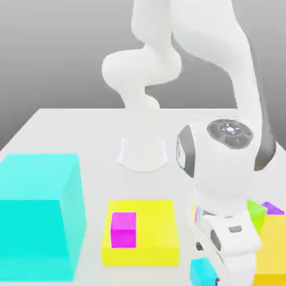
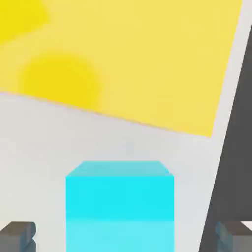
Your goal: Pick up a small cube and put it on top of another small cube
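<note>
From my remote station, I have the gripper (image 2: 127, 237) open around the small cyan cube (image 2: 120, 211): in the hand view its two fingers stand apart on opposite sides of the cube, with a visible gap on each side, so I am not grasping it. In the exterior view, that cube sits at the bottom edge of the frame, right of center, partly hidden by the white arm (image 1: 223, 162), whose hand reaches down at the lower right.

On the pale table (image 1: 95, 139), I see the small magenta cube (image 1: 123, 230) resting on the flat yellow block (image 1: 157, 223) at lower center. A large cyan block (image 1: 33, 234) takes up the lower left. At the lower right, I see an orange-yellow block (image 1: 272, 246), with a green cube (image 1: 256, 214) and a purple object (image 1: 272, 208) near its far edge; both are partly hidden, and I cannot tell what they rest on. In the hand view, a broad yellow surface (image 2: 147, 59) lies near the small cyan cube, apart from it.
</note>
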Controlling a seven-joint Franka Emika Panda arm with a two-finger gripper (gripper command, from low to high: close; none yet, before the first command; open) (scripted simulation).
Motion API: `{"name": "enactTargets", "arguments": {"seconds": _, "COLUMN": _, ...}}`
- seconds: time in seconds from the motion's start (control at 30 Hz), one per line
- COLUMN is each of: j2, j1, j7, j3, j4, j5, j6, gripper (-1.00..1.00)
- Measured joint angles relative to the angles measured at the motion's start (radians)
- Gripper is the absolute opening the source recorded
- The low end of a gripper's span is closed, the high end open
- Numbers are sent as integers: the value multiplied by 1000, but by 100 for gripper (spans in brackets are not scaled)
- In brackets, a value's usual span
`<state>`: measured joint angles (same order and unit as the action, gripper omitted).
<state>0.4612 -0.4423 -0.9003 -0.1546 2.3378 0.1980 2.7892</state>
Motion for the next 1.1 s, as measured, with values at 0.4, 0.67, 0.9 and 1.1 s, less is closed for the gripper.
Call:
{"name": "enactTargets", "arguments": {"seconds": 0.4, "j2": -177, "j1": -50, "j7": 71, "j3": -37, "j4": 42, "j5": -60, "j6": -142, "gripper": -100}}
{"name": "enactTargets", "arguments": {"seconds": 0.67, "j2": -393, "j1": -156, "j7": 275, "j3": 11, "j4": 115, "j5": -119, "j6": -291, "gripper": -100}}
{"name": "enactTargets", "arguments": {"seconds": 0.9, "j2": -524, "j1": -213, "j7": 451, "j3": 50, "j4": 185, "j5": -199, "j6": -333, "gripper": -100}}
{"name": "enactTargets", "arguments": {"seconds": 1.1, "j2": -423, "j1": -215, "j7": 447, "j3": 51, "j4": 211, "j5": -188, "j6": -205, "gripper": 100}}
